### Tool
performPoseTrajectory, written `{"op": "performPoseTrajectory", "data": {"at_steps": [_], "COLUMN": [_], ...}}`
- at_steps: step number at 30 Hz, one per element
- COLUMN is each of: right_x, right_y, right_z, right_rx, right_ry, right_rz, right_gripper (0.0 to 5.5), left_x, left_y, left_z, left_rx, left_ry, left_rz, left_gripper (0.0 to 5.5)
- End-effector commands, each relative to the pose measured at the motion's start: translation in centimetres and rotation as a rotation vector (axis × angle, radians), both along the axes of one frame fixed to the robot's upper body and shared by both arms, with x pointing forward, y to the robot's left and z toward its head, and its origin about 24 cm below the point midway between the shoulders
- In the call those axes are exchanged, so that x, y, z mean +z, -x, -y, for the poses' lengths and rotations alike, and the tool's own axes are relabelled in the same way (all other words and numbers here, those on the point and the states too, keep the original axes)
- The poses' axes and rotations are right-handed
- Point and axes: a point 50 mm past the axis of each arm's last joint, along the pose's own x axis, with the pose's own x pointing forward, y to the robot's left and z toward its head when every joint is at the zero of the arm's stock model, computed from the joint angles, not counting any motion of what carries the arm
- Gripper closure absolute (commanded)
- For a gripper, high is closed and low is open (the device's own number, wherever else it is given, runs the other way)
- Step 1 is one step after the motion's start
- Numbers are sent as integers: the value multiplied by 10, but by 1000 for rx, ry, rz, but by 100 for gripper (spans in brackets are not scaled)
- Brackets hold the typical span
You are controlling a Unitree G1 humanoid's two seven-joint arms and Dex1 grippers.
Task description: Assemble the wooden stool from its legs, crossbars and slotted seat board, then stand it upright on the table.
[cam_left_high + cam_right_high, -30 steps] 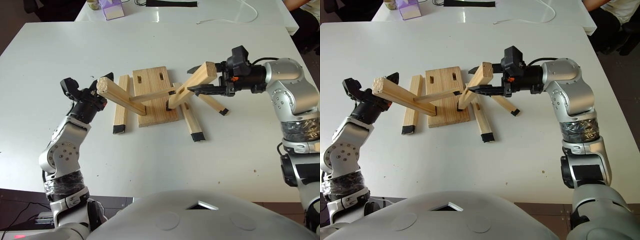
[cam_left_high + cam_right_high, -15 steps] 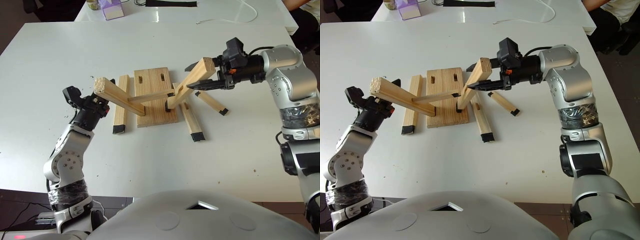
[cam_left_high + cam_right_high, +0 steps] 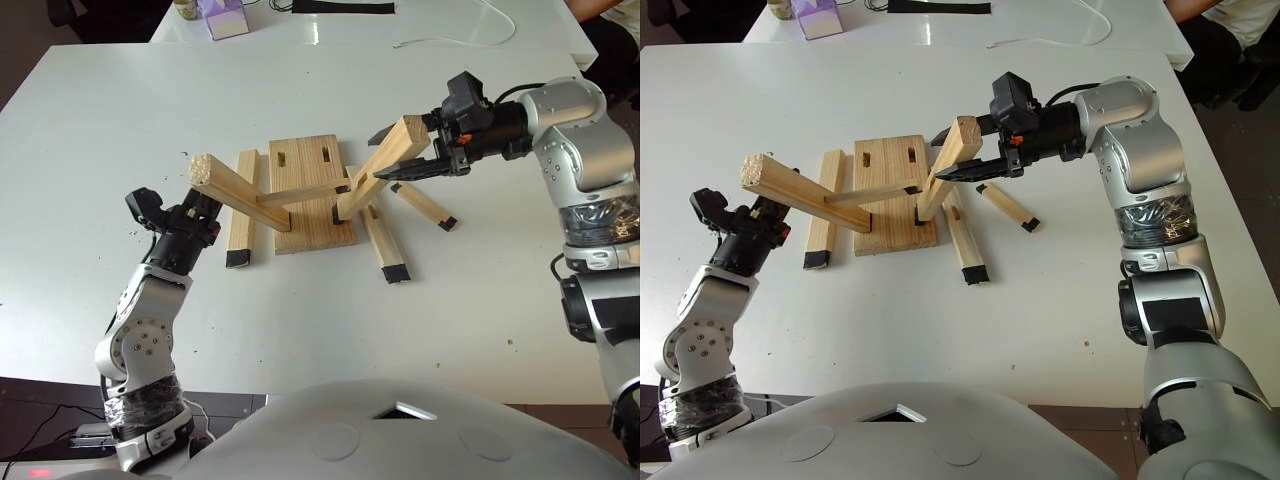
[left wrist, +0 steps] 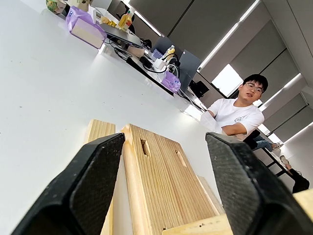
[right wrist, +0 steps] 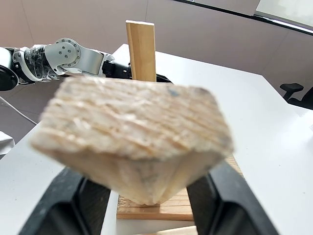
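Your right gripper: clamped on the upper end of 1 tilted leg. Your left gripper: fingers spread, just below the 2nd leg. Crossbar is joined only to the 2nd leg, above the seat board, which lies flat on the table.

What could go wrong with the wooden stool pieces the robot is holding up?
1. The left gripper is open and not gripping the left leg, and the right gripper holds only the right leg. The left leg might tip over.
2. The crossbar could pull out of the left leg if that leg twists.
3. The leg feet could slide on the seat board and miss its slots.
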Motion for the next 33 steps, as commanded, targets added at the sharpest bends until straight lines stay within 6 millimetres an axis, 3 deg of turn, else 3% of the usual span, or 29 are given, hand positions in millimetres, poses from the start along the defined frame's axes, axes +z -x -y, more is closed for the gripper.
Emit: {"op": "performPoseTrajectory", "data": {"at_steps": [1,6,14,23,33], "right_x": [1,-9,-25,-24,-23], "right_y": [-2,-2,6,12,25], "right_z": [-3,-14,-14,-21,-37], "right_rx": [21,20,-54,-86,-87], "right_ry": [48,80,92,88,119], "right_rz": [2,-40,-36,40,-17], "right_gripper": [349,349,349,349,349], "left_x": [0,-2,-7,-5,0], "left_y": [2,3,6,10,4], "left_z": [2,8,19,18,41], "left_rx": [18,26,36,76,-5], "left_ry": [-3,3,19,25,24], "left_rz": [6,5,2,7,20], "left_gripper": [243,243,243,243,243]}}
